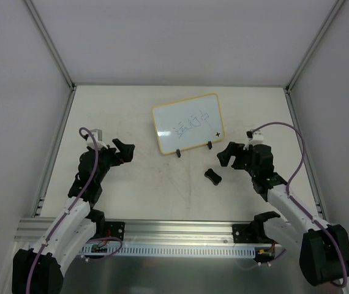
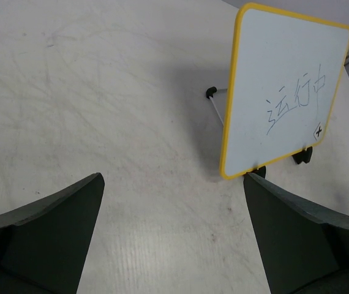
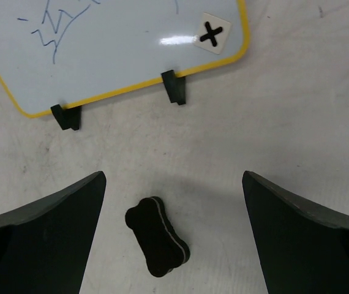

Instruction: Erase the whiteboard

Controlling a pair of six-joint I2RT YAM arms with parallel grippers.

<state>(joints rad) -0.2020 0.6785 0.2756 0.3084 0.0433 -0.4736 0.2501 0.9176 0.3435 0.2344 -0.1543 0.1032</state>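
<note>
The whiteboard (image 1: 187, 122) stands tilted on two black clip feet at the table's middle, yellow-rimmed, with blue writing and a black corner mark. It also shows in the left wrist view (image 2: 285, 86) and the right wrist view (image 3: 107, 43). A small black bone-shaped eraser (image 1: 213, 176) lies on the table in front of the board, between my right jaws in the right wrist view (image 3: 157, 235). My right gripper (image 1: 228, 155) is open above it, just right of the eraser. My left gripper (image 1: 124, 151) is open and empty, left of the board.
The pale table (image 1: 162, 196) is walled by white panels with metal posts on the left (image 1: 49, 43) and right (image 1: 312, 43). An aluminium rail (image 1: 174, 229) runs along the near edge by the arm bases.
</note>
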